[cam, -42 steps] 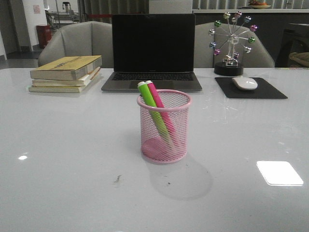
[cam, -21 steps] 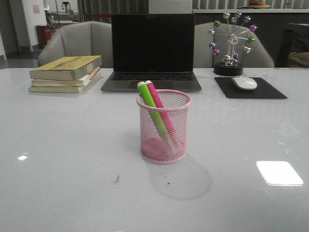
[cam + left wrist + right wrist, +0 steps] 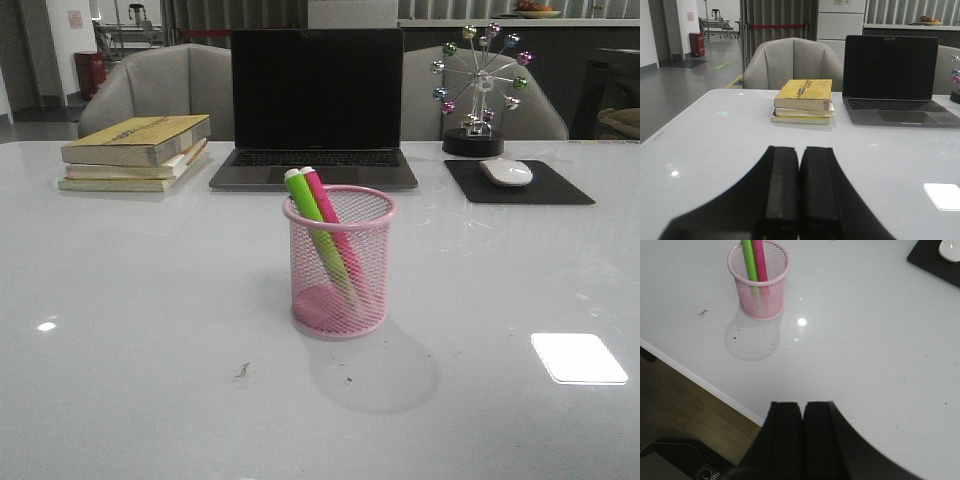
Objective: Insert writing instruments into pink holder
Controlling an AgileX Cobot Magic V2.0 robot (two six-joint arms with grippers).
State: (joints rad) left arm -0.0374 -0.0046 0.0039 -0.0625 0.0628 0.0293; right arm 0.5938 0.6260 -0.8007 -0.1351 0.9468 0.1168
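A lime green marker (image 3: 315, 222) and hot pink marker (image 3: 333, 226) lean inside the pink mesh holder (image 3: 340, 262) mid-tabletop, unmoved over the last second. Left tool (image 3: 799, 192) and right tool (image 3: 803, 435) sit pressed together, empty; the task looks complete.

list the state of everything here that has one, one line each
green marker: in the cup, leaning
pink marker: in the cup, leaning beside the green one
cup: upright on the table
laptop: open, screen dark
books: closed, stacked
mouse: on its pad
left hand: shut, empty
right hand: shut, empty
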